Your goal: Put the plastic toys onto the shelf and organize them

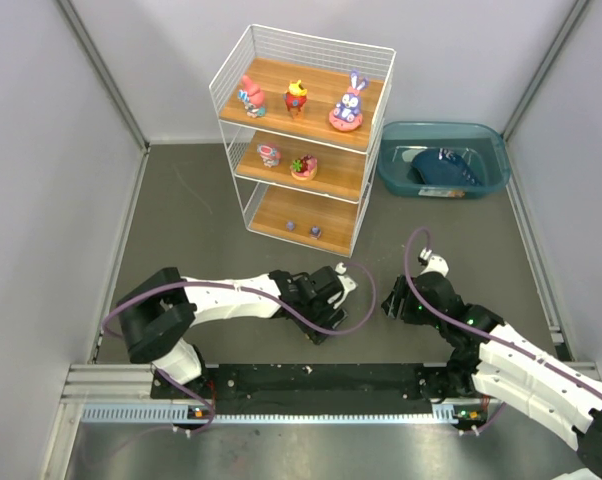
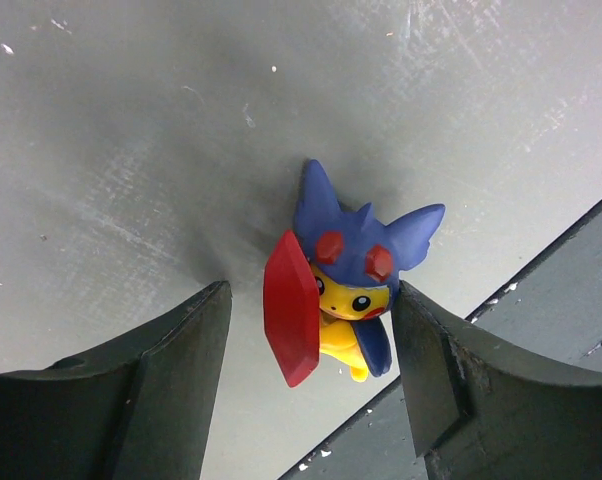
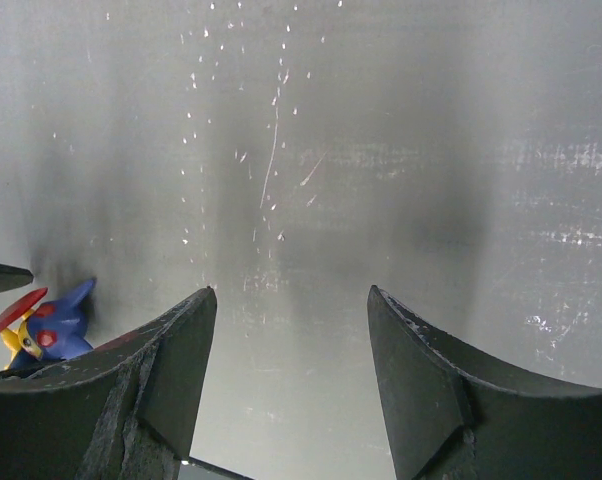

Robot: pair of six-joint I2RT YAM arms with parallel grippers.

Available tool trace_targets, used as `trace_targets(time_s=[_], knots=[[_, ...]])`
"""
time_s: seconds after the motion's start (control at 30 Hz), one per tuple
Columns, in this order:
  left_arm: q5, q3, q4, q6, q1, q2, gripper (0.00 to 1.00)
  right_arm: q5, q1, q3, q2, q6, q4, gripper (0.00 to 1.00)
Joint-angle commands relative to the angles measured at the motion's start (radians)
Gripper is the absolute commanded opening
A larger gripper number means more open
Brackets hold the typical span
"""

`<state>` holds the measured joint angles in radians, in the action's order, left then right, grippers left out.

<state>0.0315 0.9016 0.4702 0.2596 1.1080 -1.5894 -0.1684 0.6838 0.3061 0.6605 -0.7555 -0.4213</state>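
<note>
Top view: left gripper is set low over the table, well short of the shelf; the toy is hidden under it. Left wrist: toy is straddled by open jaws, not pinched; it lies on its back, long axis ears-to-feet, face toward the camera. Red slab juts sideways, so uneven closing could twist or tip it. Right wrist: right gripper is open, empty.

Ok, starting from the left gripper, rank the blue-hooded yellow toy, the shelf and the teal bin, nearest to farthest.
1. The blue-hooded yellow toy: on the table, between the open fingers of the left gripper.
2. The shelf: just beyond that gripper, toward the back.
3. The teal bin: back right, past the shelf's right side.
</note>
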Motion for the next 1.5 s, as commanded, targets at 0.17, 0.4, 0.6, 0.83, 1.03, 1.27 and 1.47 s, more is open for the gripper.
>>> trace_targets(time_s=[0.17, 0.4, 0.6, 0.83, 1.03, 1.27, 1.47], knots=[[-0.007, 0.036, 0.004, 0.004, 0.004, -0.015, 0.66, -0.017, -0.012, 0.010, -0.010, 0.001, 0.001, 0.63], [-0.015, 0.036, 0.001, 0.009, 0.003, -0.014, 0.56, -0.017, -0.013, 0.008, -0.009, 0.002, 0.003, 0.63], [-0.001, 0.037, -0.007, 0.012, 0.003, -0.018, 0.45, -0.017, -0.012, 0.008, -0.010, 0.002, 0.003, 0.63], [-0.022, 0.045, -0.007, 0.030, 0.003, 0.011, 0.30, -0.017, -0.012, 0.008, -0.010, 0.004, 0.003, 0.63], [-0.136, -0.006, -0.091, 0.064, 0.003, 0.195, 0.00, -0.016, -0.012, 0.011, -0.004, 0.007, 0.004, 0.63], [-0.206, -0.101, -0.228, 0.059, 0.004, 0.461, 0.00, -0.017, -0.012, 0.018, 0.008, 0.010, 0.003, 0.63], [-0.310, -0.168, -0.372, 0.032, 0.004, 0.641, 0.00, -0.020, -0.012, 0.021, 0.008, 0.015, 0.001, 0.63]])
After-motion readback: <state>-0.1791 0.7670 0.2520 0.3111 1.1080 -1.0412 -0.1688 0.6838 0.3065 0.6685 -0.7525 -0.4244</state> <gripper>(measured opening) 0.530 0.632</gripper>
